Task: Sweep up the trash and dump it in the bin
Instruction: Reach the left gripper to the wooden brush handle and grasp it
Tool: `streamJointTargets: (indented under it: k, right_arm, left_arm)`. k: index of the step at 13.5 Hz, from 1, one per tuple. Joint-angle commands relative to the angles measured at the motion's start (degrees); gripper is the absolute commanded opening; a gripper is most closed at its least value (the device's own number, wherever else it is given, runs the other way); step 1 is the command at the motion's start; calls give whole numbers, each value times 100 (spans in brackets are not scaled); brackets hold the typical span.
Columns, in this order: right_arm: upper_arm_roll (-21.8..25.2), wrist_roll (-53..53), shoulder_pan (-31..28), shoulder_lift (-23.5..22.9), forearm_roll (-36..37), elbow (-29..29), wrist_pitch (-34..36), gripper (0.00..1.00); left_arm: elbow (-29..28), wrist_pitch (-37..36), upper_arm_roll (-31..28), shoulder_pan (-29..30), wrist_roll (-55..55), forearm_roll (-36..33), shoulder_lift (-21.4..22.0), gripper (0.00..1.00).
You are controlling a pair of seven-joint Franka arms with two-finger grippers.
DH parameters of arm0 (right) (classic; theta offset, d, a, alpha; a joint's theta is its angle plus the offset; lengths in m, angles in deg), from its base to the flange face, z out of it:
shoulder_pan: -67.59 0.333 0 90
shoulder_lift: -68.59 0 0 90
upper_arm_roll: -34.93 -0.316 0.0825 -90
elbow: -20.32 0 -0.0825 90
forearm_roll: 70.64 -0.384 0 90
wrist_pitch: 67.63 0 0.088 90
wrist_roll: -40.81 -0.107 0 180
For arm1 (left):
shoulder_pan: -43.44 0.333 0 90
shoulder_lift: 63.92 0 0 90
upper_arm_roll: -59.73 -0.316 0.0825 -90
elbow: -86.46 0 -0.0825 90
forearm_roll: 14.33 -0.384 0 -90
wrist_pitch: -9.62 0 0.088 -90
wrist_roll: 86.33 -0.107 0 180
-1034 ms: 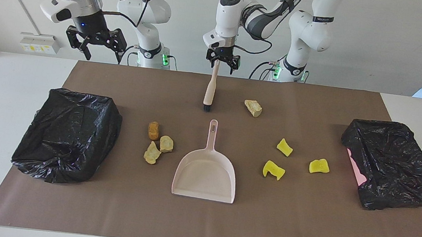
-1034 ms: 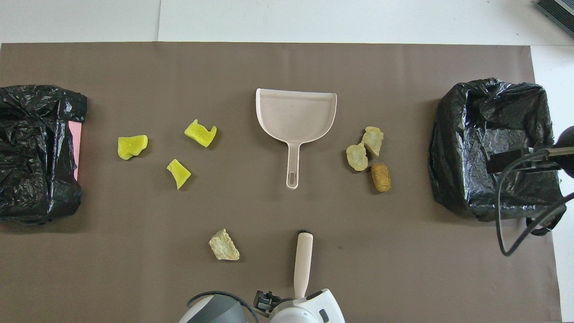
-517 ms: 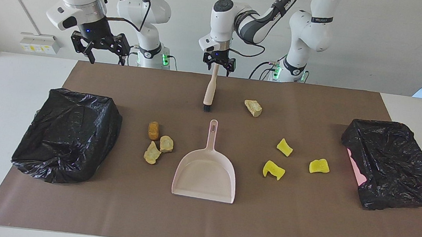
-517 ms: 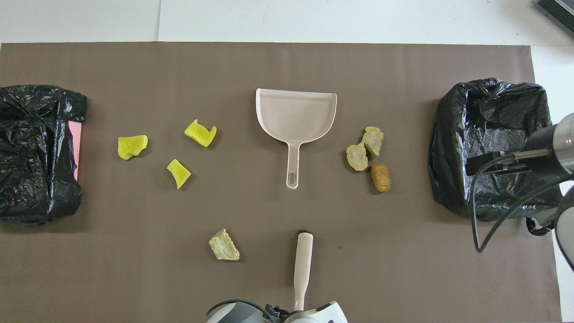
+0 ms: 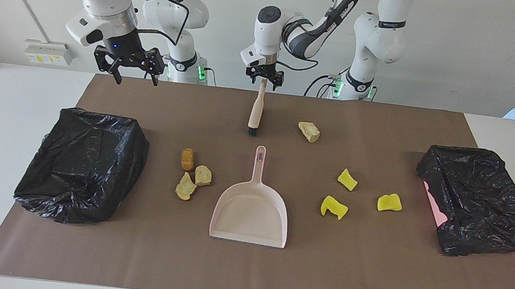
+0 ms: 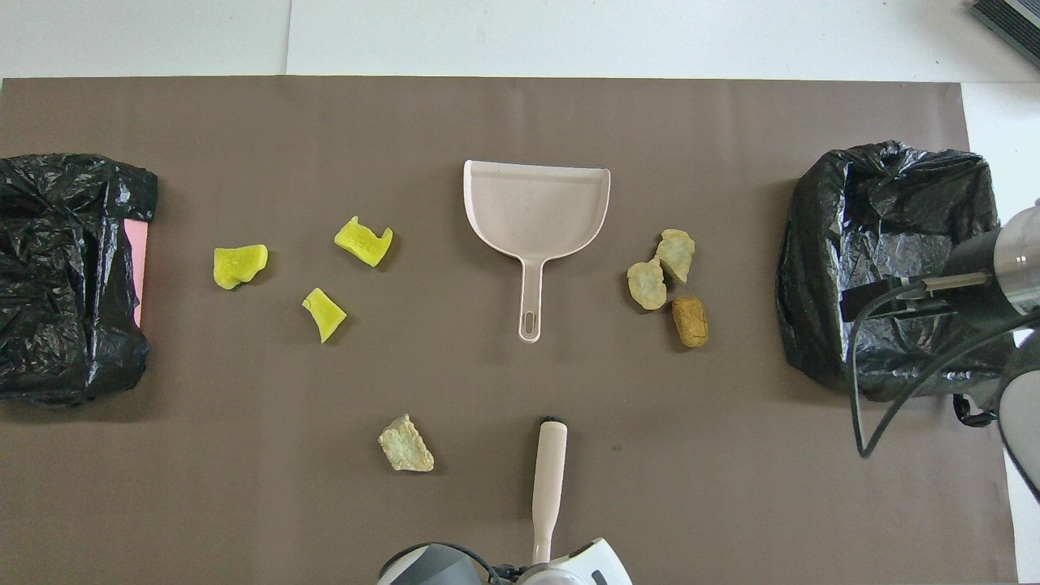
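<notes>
The brush [image 5: 256,111] [image 6: 549,479] lies flat on the brown mat, black bristles toward the pink dustpan [image 5: 249,220] [image 6: 536,203]. My left gripper [image 5: 263,84] is closing on the handle's end nearest the robots. Three yellow trash chunks [image 5: 347,179] [image 6: 363,241] lie toward the left arm's end. One tan trash piece [image 5: 309,131] [image 6: 405,444] sits beside the brush, and three more [image 5: 203,175] [image 6: 647,283] lie beside the dustpan. My right gripper [image 5: 133,74] hangs open and empty in the air near the bin [image 5: 83,164] [image 6: 890,260] at the right arm's end.
A second black-bagged bin [image 5: 479,199] [image 6: 69,276], with pink showing at its side, stands at the left arm's end. The mat covers most of the white table. The right arm's cables [image 6: 894,390] hang over the first bin.
The left gripper sank a little and began closing on the brush handle's end. The right gripper came lower and moved toward the table's middle. The brush, dustpan and trash stayed put.
</notes>
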Motion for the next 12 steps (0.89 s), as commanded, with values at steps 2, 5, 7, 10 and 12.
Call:
streamJointTargets:
  k: [2,5,7,10,12]
  right_arm:
    - [-16,75,-30,106,-61,-169,-120,100]
    - [-16,75,-30,115,-61,-195,-120,100]
    - [-16,75,-30,115,-61,-213,-111,100]
    - [-16,75,-30,115,-61,-213,-102,100]
    - [-16,75,-30,115,-61,-213,-111,100]
  left_arm:
    - [64,-29,-135,25,186,0,72,0]
    - [327,-405,-144,429,159,-262,186,0]
    - [618,-1107,-144,867,159,-622,212,0]
    - [654,-1558,-153,1561,81,-1107,335,0]
    - [654,-1733,-153,2010,-138,-1186,379,0]
